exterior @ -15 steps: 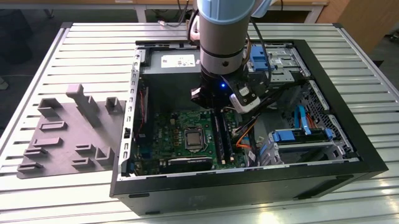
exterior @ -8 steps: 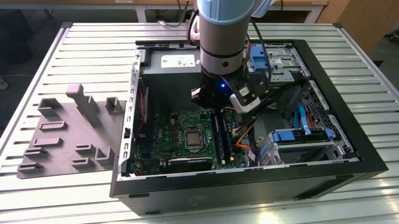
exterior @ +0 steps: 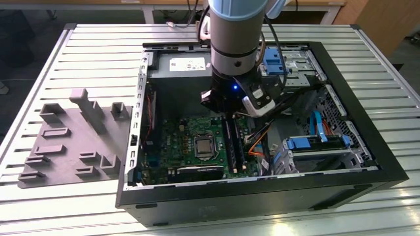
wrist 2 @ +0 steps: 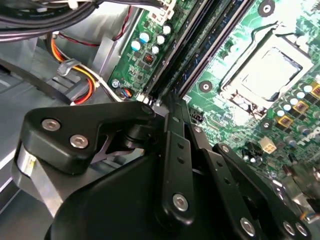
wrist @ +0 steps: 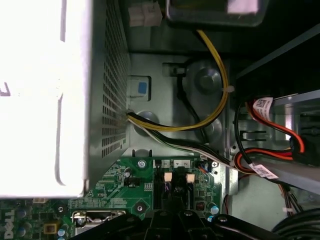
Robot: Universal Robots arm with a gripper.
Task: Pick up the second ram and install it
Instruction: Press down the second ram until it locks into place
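Observation:
My gripper (exterior: 226, 117) is down inside the open computer case (exterior: 367, 162), at the far end of the memory slots (exterior: 233, 145) on the green motherboard (exterior: 180, 142). In the second wrist view its black fingers (wrist 2: 176, 145) come together to a shut tip (wrist 2: 170, 102) right at the end of the long dark slots (wrist 2: 200, 47). The second ram (exterior: 229, 140) shows as a long dark strip standing along the slots under the tip. I cannot tell whether the tip touches it. The first wrist view shows the slot ends with their white latches (wrist: 167, 177).
The processor socket (exterior: 204, 146) sits beside the slots. Orange, yellow and black cables (wrist: 210, 115) run near the gripper, and blue drive bays (exterior: 315, 142) fill the case toward the exterior view's right. A grey fixture plate with blocks (exterior: 72, 142) lies on the slatted table outside the case.

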